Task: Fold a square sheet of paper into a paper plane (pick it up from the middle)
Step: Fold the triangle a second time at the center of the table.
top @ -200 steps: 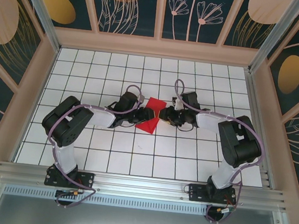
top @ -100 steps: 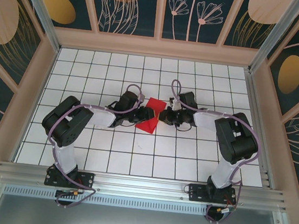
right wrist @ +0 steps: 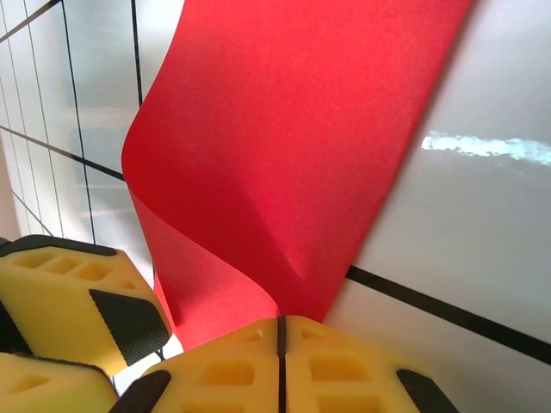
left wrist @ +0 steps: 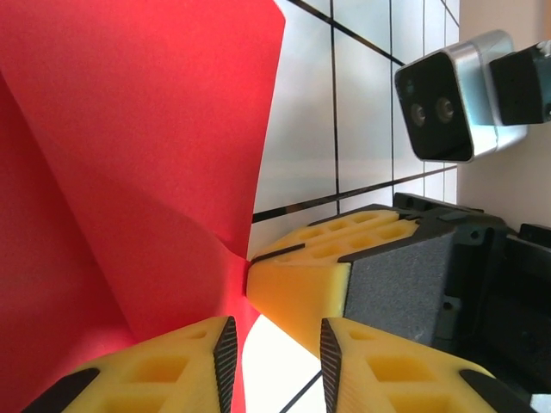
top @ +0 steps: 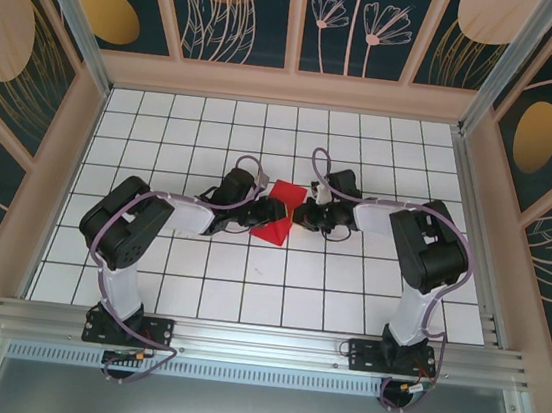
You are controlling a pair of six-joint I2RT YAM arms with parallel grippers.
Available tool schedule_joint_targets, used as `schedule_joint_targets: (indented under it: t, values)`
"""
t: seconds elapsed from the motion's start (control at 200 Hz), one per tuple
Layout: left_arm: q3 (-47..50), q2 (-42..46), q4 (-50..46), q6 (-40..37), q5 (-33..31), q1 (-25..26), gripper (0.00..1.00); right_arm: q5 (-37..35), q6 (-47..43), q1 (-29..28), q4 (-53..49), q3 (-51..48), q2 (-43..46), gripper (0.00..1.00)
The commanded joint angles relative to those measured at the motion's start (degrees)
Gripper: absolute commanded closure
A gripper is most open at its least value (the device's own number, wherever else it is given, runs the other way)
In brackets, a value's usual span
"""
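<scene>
One sheet of red paper is sitting near the middle of the surface, directly between the tips of the two arms. It is thin, matte and unmarked. In the top view it is showing as two flat red planes meeting at a bend. In the wrist views it is curving in a smooth wave, with one sharp crease running to the spot where it is being pinched.

The surface is glossy and white, ruled into square tiles by thin black lines.

Four fingers are showing, two per arm. Each is a blocky yellow piece with shallow moulded pockets and a dark ribbed inner pad.

The right fingers are pressing fully together, their seam showing as a thin dark line. They are gripping the sheet's edge at their tips.

The left fingers are standing partly apart, with a strip of bright surface showing between the pads. The sheet is spreading just past one of them, and they are clamping nothing.

In the left wrist view the right fingers are meeting the paper at the end of the crease. One boxy silver camera with two round lenses is riding above them.

Both arms are black and white, each trailing one purple cable.
</scene>
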State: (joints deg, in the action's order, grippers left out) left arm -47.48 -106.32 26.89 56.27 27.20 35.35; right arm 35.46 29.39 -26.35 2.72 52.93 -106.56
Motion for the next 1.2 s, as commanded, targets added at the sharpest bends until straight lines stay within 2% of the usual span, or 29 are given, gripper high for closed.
schedule_joint_targets:
  t: [0.0,0.731,1.196]
  values:
    - [-0.97,-1.22,1.41,0.55,1.67,-0.3,0.65,-1.29,-1.94,-0.08,-0.4,2.17,-1.07,0.89]
    - [-1.51,-2.13,1.93,0.7,2.68,-0.19,0.67,-2.6,-3.45,-0.12,-2.12,4.05,-2.27,0.89]
    - [-0.7,-1.25,-4.61,-1.4,-1.95,-0.18,0.64,-3.11,-4.28,-0.38,-2.78,5.34,-2.53,0.89]
